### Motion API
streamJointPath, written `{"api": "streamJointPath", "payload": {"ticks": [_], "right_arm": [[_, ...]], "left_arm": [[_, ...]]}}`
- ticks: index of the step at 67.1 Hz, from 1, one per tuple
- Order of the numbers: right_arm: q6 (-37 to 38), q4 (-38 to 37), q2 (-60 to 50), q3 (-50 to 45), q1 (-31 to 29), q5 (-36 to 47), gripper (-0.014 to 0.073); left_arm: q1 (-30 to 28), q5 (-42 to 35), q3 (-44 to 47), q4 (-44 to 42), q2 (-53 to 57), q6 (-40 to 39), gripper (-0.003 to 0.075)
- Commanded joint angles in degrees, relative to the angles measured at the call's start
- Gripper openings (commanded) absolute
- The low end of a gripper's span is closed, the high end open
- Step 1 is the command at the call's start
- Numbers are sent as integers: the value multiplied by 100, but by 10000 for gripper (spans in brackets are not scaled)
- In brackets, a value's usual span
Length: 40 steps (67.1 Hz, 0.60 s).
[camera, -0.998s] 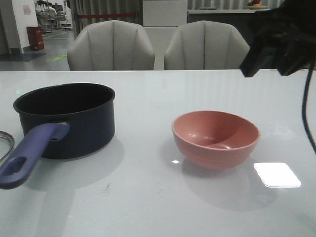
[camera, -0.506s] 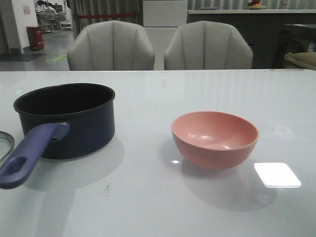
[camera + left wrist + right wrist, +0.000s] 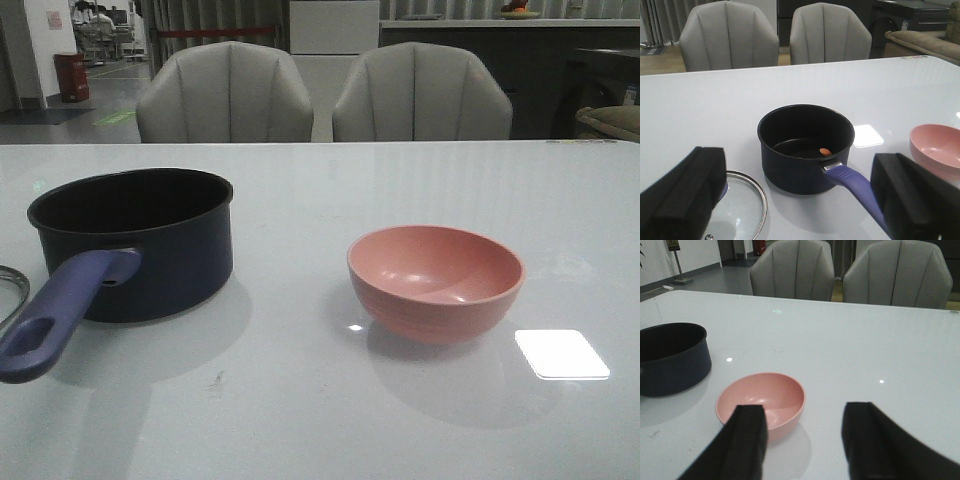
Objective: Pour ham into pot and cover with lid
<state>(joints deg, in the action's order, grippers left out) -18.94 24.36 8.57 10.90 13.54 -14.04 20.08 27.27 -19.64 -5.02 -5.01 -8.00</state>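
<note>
Orange ham point(image 3: 825, 151) lies in the pot point(image 3: 140, 240), left of the pink bowl point(image 3: 436, 280). The lid point(image 3: 742, 205) rests on the table point(image 3: 400, 180). Both my left pincer point(image 3: 800, 200) and my right pincer point(image 3: 802, 440) gape, holding nothing.

I work at a wide white glossy table point(image 3: 400, 180) set in a large indoor hall, more showroom or lab than home kitchen. Two grey padded chairs point(image 3: 225, 92) face me across it. Behind them hang long curtains point(image 3: 200, 20); an open floor with green markings point(image 3: 118, 117) runs back to a red bin point(image 3: 71, 76) and distant figures. A dark counter point(image 3: 480, 40) and a sofa's edge point(image 3: 920, 42) stand nearby.
</note>
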Motion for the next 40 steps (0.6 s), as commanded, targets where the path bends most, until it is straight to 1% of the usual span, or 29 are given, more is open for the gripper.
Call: {"api": "streamJointPath", "payload": {"ticks": [1, 2, 3, 4, 5, 6, 10, 14, 20, 26, 31, 40], "right_arm": [[-20, 70, 41, 100, 6, 548, 260], [-20, 70, 41, 100, 6, 542, 211], [-20, 70, 41, 100, 6, 543, 199], [-20, 70, 41, 100, 6, 543, 156], [-20, 70, 41, 100, 6, 543, 156], [-20, 70, 41, 100, 6, 543, 120], [-20, 70, 41, 100, 6, 528, 139], [-20, 70, 41, 100, 6, 520, 139], [-20, 70, 41, 100, 6, 520, 139], [-20, 70, 41, 100, 6, 515, 139], [-20, 70, 41, 100, 6, 509, 139], [-20, 70, 41, 100, 6, 509, 139]], "left_arm": [[34, -492, -142, 52, -76, -8, 637], [34, -492, -142, 52, -76, -8, 637], [34, -492, -142, 52, -76, -8, 637], [34, -492, -142, 52, -76, -8, 637], [34, -492, -142, 52, -76, -8, 637], [34, -492, -142, 52, -76, -8, 637], [34, -492, -142, 40, -76, -8, 637], [34, -458, -189, 25, -89, -8, 637], [34, -214, -440, -87, -311, -8, 640], [23, 151, -882, -276, -812, -52, 646], [12, 311, -1269, -405, -1312, -105, 649], [12, 320, -1851, -855, -2236, -787, 648]]}}
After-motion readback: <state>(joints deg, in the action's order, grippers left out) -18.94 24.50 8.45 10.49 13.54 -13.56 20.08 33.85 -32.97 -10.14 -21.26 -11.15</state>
